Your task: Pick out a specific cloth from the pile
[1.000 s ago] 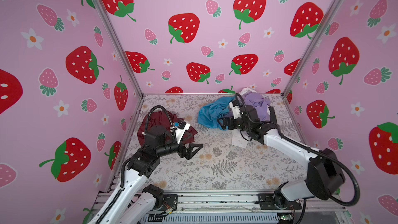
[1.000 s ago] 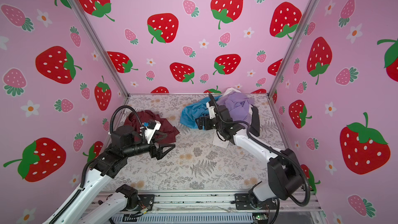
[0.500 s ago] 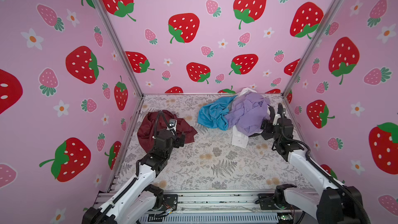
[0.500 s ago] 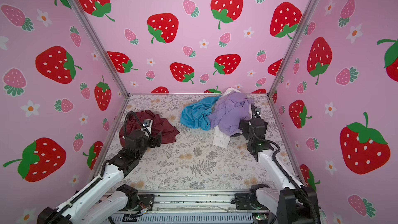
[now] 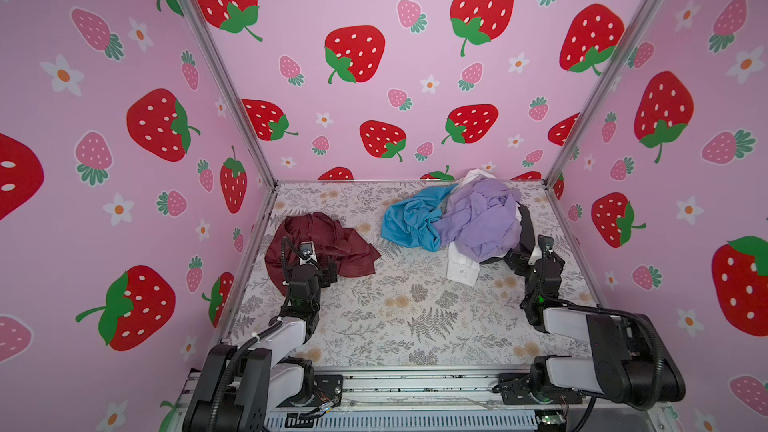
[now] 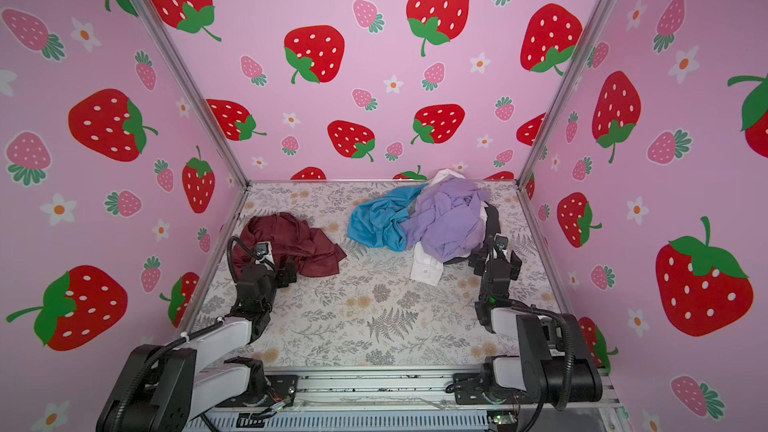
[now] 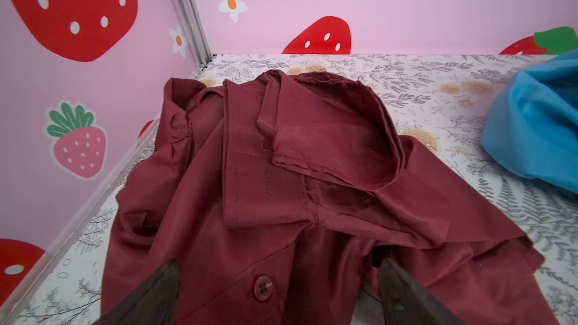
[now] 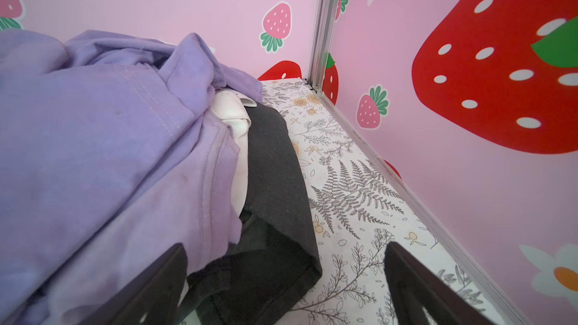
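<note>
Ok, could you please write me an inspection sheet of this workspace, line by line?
Surface: grey floral-print table sheet, flat, no spill seen.
Job's things: dark maroon shiny-fabric garment lies crumpled on the left, apart from the pile of bright blue, lavender, white and black garments at the back right.
Clutter: nothing seen.
Tools: left tool open, low over the maroon garment's near edge; right tool open, beside the pile's black part; neither grips anything.
Cables: black cable loop on the left arm stands over the maroon garment; no snag seen.
Surroundings: pink strawberry-print walls on three sides; aluminium frame posts in the back corners.
</note>
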